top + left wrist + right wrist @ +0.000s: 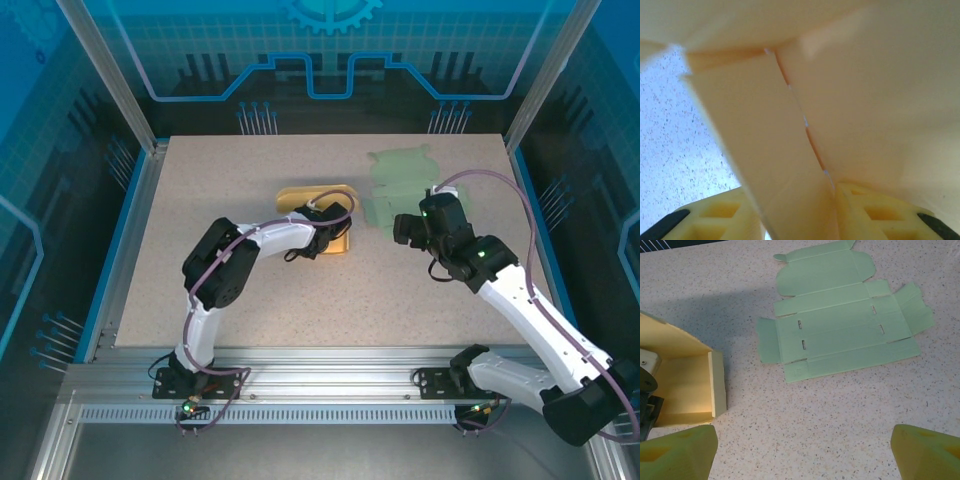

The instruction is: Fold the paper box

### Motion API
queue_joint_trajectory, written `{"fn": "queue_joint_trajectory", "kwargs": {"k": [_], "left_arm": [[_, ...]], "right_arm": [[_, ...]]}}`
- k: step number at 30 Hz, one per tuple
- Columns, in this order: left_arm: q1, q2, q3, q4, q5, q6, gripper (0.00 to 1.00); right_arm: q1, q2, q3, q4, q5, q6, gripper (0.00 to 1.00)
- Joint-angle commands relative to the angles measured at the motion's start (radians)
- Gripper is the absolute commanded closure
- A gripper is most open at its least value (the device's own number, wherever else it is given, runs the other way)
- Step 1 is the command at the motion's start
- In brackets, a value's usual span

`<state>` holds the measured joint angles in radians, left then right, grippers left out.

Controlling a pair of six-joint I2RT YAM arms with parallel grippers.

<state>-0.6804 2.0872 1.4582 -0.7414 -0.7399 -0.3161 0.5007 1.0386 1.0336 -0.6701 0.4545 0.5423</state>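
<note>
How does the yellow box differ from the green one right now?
Colour: the yellow box is pale yellow, the green blank is mint green. State: the yellow box is partly folded, with side walls standing up; the green blank lies flat and unfolded, its flaps spread on the table. Both are creased paper box cut-outs.

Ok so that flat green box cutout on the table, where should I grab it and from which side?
Take the green cutout by the long flap nearest the open right hand, probably coming in low from that side. It lies flat on the table, so only an outer edge can be pinched, and that flap is cut free at both ends.
</note>
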Motion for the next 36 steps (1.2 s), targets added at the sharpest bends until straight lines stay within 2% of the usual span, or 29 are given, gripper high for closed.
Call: {"fn": "queue_joint_trajectory", "kwargs": {"k": [1, 7, 14, 19, 23, 24, 29, 33, 36], "left_arm": [[-0.011, -0.063, 0.043, -0.050, 0.068, -0.019, 0.58], [-0.013, -0.093, 0.116, -0.071, 0.094, -0.011, 0.58], [-0.031, -0.238, 0.057, -0.059, 0.128, -0.029, 0.57], [-0.029, -0.449, -0.068, 0.068, 0.141, -0.011, 0.47], [0.008, -0.636, -0.253, 0.289, 0.122, 0.053, 0.29], [0.039, -0.680, -0.305, 0.340, 0.158, 0.061, 0.21], [0.263, -0.814, -0.544, 0.603, 0.510, 0.040, 0.19], [0.385, -0.834, -0.657, 0.765, 0.671, 0.002, 0.22], [0.431, -0.784, -0.676, 0.827, 0.737, -0.009, 0.27]], "right_arm": [[-0.012, 0.010, 0.019, 0.026, -0.018, -0.012, 0.09], [-0.012, 0.010, 0.021, 0.017, -0.022, -0.013, 0.09], [-0.013, 0.025, 0.027, 0.022, -0.042, -0.061, 0.08], [-0.017, 0.110, 0.064, 0.080, -0.147, -0.152, 0.10], [-0.018, 0.238, 0.157, 0.092, -0.238, -0.245, 0.13], [-0.018, 0.276, 0.183, 0.097, -0.266, -0.268, 0.13], [-0.023, 0.470, 0.322, 0.112, -0.412, -0.356, 0.16], [-0.027, 0.601, 0.418, 0.126, -0.471, -0.416, 0.19], [-0.040, 0.681, 0.468, 0.142, -0.496, -0.448, 0.19]]}}
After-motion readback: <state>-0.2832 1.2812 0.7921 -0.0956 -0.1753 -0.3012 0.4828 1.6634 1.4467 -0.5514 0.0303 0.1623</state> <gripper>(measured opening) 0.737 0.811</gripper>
